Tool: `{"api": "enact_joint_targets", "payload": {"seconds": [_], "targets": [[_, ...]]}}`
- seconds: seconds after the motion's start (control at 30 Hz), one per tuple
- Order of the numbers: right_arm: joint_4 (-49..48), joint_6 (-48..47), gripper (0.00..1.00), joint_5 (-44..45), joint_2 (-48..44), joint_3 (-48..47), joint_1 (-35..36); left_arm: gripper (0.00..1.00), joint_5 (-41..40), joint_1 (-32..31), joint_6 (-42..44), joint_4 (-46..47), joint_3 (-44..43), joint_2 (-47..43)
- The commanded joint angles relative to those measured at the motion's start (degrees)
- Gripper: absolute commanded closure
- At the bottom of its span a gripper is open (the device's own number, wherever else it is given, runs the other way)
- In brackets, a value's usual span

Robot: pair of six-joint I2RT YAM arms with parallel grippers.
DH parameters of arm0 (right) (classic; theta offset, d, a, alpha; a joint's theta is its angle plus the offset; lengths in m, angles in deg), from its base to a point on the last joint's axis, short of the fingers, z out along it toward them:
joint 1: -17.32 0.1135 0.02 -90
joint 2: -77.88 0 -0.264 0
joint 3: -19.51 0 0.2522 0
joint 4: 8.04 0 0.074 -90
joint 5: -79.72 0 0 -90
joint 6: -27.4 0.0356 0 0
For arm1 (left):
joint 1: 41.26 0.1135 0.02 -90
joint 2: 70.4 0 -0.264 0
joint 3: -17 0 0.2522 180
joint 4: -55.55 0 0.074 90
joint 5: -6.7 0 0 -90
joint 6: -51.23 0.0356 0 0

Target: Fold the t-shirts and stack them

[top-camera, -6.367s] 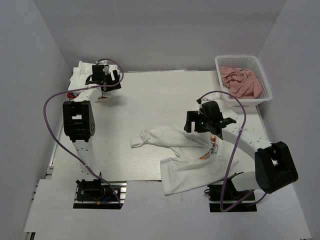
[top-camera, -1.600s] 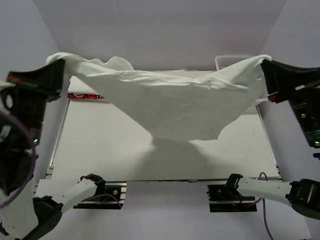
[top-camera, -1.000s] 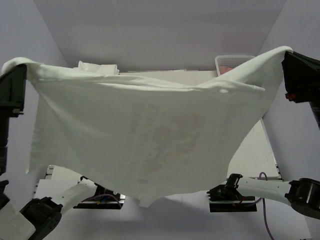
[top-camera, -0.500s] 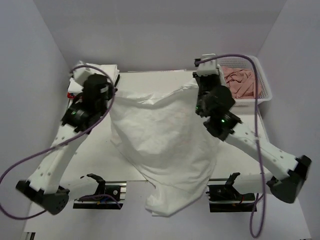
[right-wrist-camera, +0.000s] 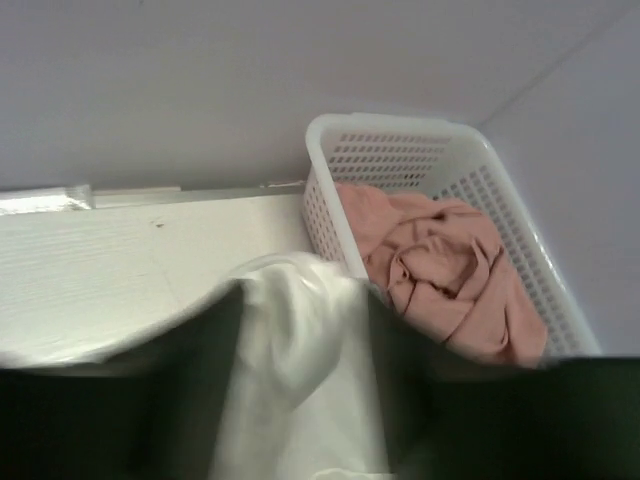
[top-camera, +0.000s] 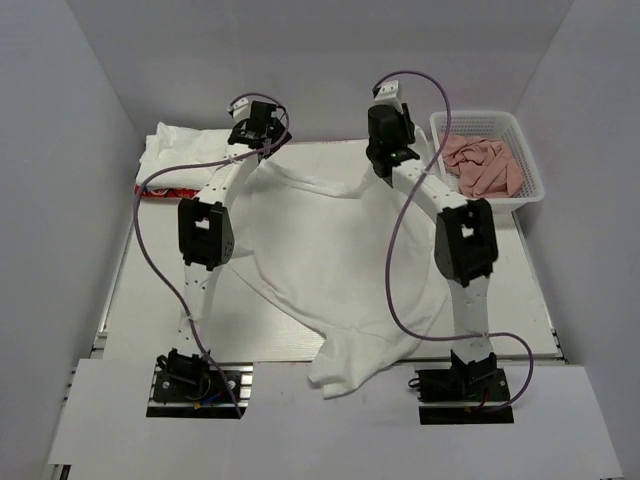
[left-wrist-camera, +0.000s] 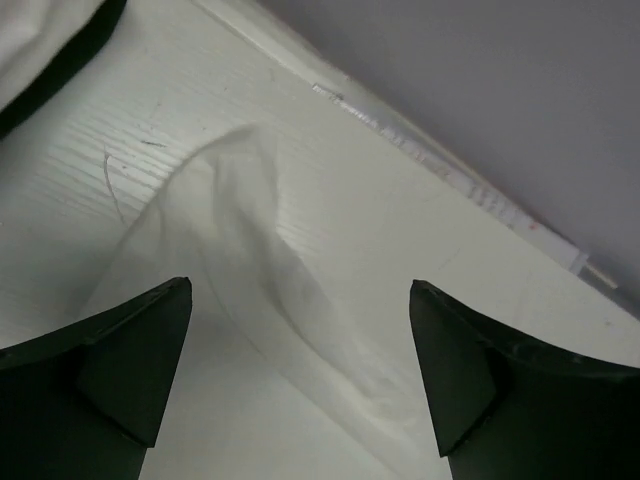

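Observation:
A large white t-shirt (top-camera: 320, 250) lies spread on the table, plain side up. It runs from the far edge down over the near edge. My left gripper (top-camera: 255, 120) is at the shirt's far left corner. In the left wrist view it (left-wrist-camera: 300, 340) is wide open, and the shirt (left-wrist-camera: 230, 250) lies loose on the table between its fingers. My right gripper (top-camera: 385, 140) is at the far right corner. In the right wrist view it (right-wrist-camera: 305, 330) is blurred and partly open, with a bunched shirt edge (right-wrist-camera: 290, 400) still between its fingers.
A pile of white t-shirts (top-camera: 180, 145) sits at the back left beside a red strip (top-camera: 160, 190). A white basket (top-camera: 525, 170) of salmon-pink cloths (top-camera: 485, 165) stands at the back right, close to my right gripper; it also shows in the right wrist view (right-wrist-camera: 400, 150). Grey walls enclose the table.
The shirt was held high and stretched between both grippers. Both arms swung it down and out to the far edge, and it now lies on the table. The left gripper has let go.

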Motion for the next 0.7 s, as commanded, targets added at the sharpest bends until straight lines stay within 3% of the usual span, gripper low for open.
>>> {"api": "enact_joint_targets", "payload": {"seconds": [0.0, 0.03, 0.17, 0.27, 0.3, 0.37, 0.4, 0.5, 0.67], "targets": [[12.3, 3.5, 0.29, -2.3, 6.6, -15.1, -1.5, 0.0, 11.8, 2.4, 5.9, 0.2, -5.4, 1.6], [13.6, 3.6, 0.1, -6.4, 6.5, -16.4, -1.2, 0.0, 12.6, 3.1, 7.2, 2.6, -2.2, -0.4], [21.4, 10.1, 0.1, -17.3, -0.8, -12.1, -0.1, 0.0, 12.5, 3.1, 11.7, 6.7, 18.0, -15.8], [22.7, 16.8, 0.1, -30.7, -12.6, 0.7, 0.5, 0.0, 8.5, 1.8, 13.5, 6.7, 33.8, -30.4], [21.9, 18.5, 0.1, -35.8, -17.4, 10.2, 0.4, 0.0, 8.5, 1.8, 13.5, 7.2, 42.3, -34.0], [20.8, 22.6, 0.1, -41.2, -23.7, 16.3, 1.4, 0.0, 10.3, 1.8, 14.1, 7.8, 50.6, -44.2], [20.7, 23.7, 0.1, -43.6, -27.3, 24.3, 1.6, 0.0, 9.3, 1.8, 14.9, 7.8, 57.8, -47.2], [21.5, 29.3, 0.1, -46.7, -34.4, 36.0, 3.0, 0.0, 8.6, 1.8, 16.9, 7.3, 68.4, -56.0], [21.0, 36.5, 0.1, -46.3, -43.3, 50.4, 3.4, 0.0, 9.1, 1.8, 19.6, 5.3, 75.4, -58.6]]}}
